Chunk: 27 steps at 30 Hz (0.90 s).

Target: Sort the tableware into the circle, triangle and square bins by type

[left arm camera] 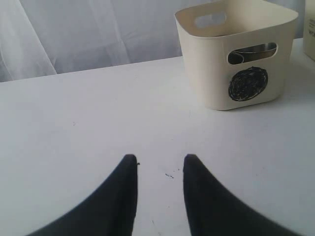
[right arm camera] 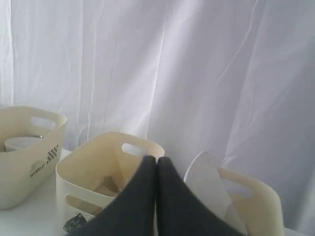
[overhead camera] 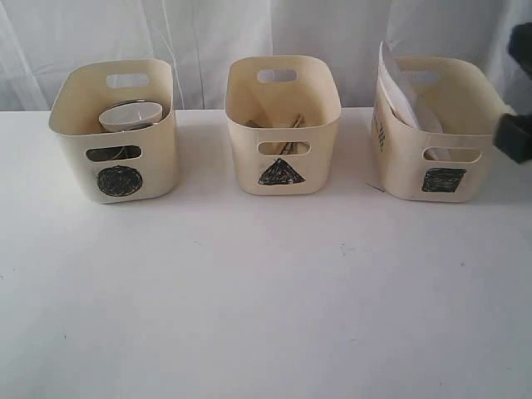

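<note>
Bare white table (overhead camera: 266, 332) fills the foreground, matte and smooth, with nothing left on it to sort. Behind it stand three cream plastic tubs with rounded corners and cut-out handles. The circle bin (overhead camera: 116, 158) holds a small white bowl (overhead camera: 130, 116) perched high near the rim, and steel glints through its handle slot. The triangle bin (overhead camera: 283, 158) shows what look like wooden chopsticks (overhead camera: 278, 125) inside. The square bin (overhead camera: 436, 158) carries a large white plate (overhead camera: 397, 87) leaning on edge, its glossy corner poking well above the rim. The left gripper (left arm camera: 160, 158) hovers low over the table with its dark tapered fingers partly spread and nothing between them. The right gripper (right arm camera: 157, 161) is pinched fully closed, empty, raised near the square bin. The sorting looks finished, so the main risk is in pulling away: an arm brushing that tall plate could lever it out or shove the light tub sideways, and the perched bowl could slide if its bin is bumped.
</note>
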Tool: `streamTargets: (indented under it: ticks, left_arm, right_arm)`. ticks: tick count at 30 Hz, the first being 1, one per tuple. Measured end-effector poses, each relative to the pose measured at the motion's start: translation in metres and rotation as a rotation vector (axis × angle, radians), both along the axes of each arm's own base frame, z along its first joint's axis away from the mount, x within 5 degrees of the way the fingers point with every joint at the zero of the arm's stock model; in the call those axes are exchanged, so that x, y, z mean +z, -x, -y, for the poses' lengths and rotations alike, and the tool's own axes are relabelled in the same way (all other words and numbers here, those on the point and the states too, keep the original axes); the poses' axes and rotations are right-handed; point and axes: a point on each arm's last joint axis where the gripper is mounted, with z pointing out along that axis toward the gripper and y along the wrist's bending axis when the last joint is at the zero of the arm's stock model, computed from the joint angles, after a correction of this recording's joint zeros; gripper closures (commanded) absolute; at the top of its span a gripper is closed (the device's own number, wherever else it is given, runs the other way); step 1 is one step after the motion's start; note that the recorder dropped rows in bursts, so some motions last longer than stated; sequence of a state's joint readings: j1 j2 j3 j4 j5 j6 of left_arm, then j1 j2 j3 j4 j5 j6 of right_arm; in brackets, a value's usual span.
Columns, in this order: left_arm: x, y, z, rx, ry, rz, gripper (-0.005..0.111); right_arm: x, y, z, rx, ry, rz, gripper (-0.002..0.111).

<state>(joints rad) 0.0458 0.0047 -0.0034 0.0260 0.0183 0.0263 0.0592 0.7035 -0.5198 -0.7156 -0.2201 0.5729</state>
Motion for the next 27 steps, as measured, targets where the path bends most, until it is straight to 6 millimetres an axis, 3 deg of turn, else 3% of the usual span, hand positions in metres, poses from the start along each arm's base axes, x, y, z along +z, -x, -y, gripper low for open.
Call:
streamTargets:
  ticks: [4, 12, 21, 27]
  left_arm:
    - [0.000, 0.000, 0.000, 0.000, 0.000, 0.000, 0.069]
    - [0.000, 0.000, 0.000, 0.000, 0.000, 0.000, 0.069]
    - [0.000, 0.000, 0.000, 0.000, 0.000, -0.002, 0.069]
    - [0.000, 0.000, 0.000, 0.000, 0.000, -0.002, 0.069]
  right_arm:
    - [-0.010, 0.050, 0.009, -0.069, -0.037, 0.078, 0.108]
    - [-0.030, 0.117, 0.031, -0.257, -0.109, 0.114, 0.108]
    - [-0.047, 0.124, 0.036, -0.303, -0.263, -0.040, 0.108]
    - [-0.052, 0.124, 0.037, -0.319, -0.270, -0.089, 0.108]
